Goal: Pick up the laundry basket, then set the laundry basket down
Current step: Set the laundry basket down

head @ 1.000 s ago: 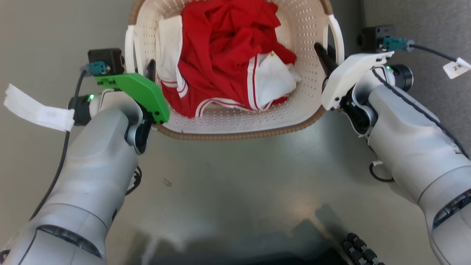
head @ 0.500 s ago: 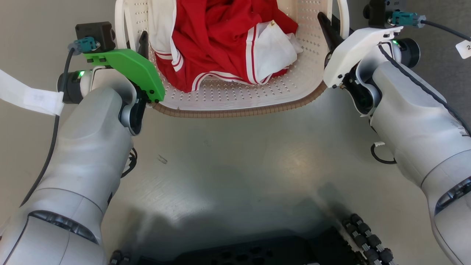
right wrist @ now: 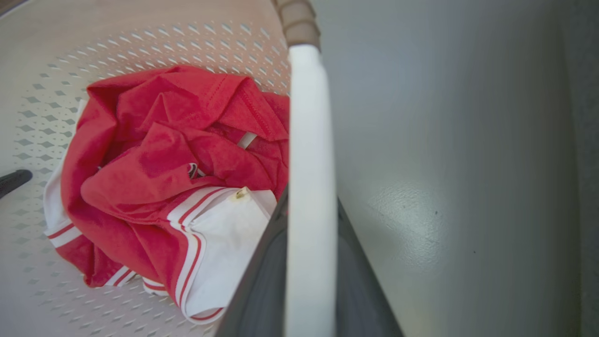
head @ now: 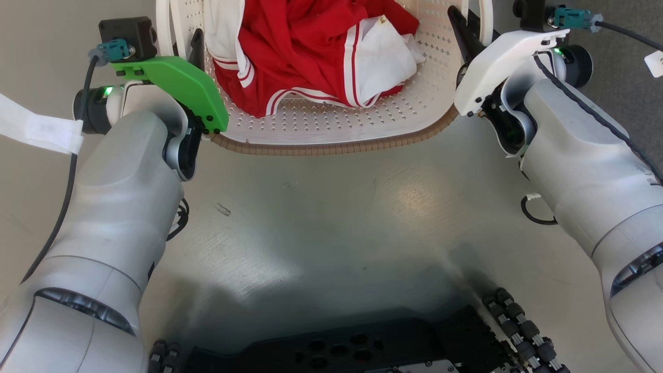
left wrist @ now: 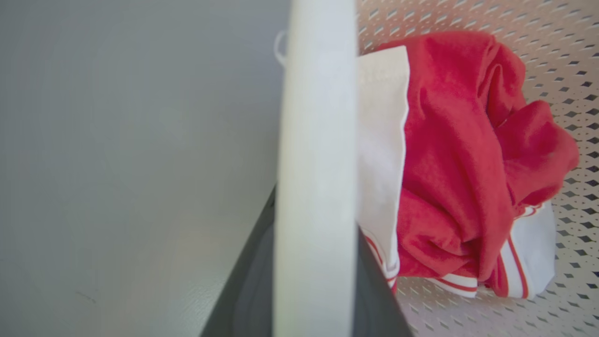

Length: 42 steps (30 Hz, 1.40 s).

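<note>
Head view, laundry basket [head: 321, 127], white cable tag [head: 654, 63], writing unreadable

No text legible: the white paper tag [head: 39, 132] on the left arm's cable [head: 70, 171] bears only faint print, too blurred to read, and the small white tag [head: 654, 63] by the right arm is cut off at the edge.

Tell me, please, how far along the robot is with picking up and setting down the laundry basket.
Done: on the laundry basket, the left gripper clamps the left handle and the right gripper the right handle, a finger on either side. In hand: setting the basket down. Left: letting go.
</note>
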Tool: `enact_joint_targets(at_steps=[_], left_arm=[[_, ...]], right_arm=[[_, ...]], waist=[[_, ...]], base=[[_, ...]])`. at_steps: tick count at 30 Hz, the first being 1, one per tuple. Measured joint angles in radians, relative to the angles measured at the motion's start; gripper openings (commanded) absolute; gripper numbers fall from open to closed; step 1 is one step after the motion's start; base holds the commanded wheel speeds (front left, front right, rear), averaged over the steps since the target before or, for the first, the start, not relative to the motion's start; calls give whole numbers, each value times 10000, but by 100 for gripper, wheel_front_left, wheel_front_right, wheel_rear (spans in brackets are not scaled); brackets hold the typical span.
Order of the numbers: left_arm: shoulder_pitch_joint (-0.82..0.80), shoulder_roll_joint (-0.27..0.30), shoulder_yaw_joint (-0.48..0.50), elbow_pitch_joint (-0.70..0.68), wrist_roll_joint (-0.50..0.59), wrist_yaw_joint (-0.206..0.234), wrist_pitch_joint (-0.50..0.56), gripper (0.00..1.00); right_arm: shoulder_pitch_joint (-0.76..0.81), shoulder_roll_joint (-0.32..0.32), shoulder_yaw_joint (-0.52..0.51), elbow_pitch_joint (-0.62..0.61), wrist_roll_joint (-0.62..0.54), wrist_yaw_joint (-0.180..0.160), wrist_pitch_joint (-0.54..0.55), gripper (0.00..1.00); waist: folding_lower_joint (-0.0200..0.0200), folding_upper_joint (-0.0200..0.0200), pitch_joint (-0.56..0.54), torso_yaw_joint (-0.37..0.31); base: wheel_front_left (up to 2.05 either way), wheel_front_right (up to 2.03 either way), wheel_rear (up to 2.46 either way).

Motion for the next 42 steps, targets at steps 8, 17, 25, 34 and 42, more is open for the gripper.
enact_joint_targets(at_steps=[8, 17, 25, 34, 42], left_arm=[[-201, 6, -48, 79, 0, -15, -81, 0], [-217, 8, -153, 194, 0, -56, -171, 0], [-204, 17, -192, 207, -2, -58, -255, 0], [-197, 36, -267, 207, -15, -58, -270, 0], [-188, 40, -353, 230, -52, -56, -288, 0]], right_arm=[[-200, 54, 36, 21, 10, 0, -82, 0], [-214, 111, 125, 102, 38, 0, -88, 0], [-212, 151, 199, 155, 111, 0, -165, 0], [-212, 169, 320, 205, 198, 0, -176, 0], [-212, 205, 366, 301, 276, 0, -176, 0]], waist=[[-1, 0, 257, -9], [0, 0, 407, -16], [-1, 0, 441, -31], [0, 0, 486, -48], [0, 0, 492, -55]], base=[[0, 0, 0], [0, 0, 0], [0, 0, 0], [0, 0, 0], [0, 0, 0]])
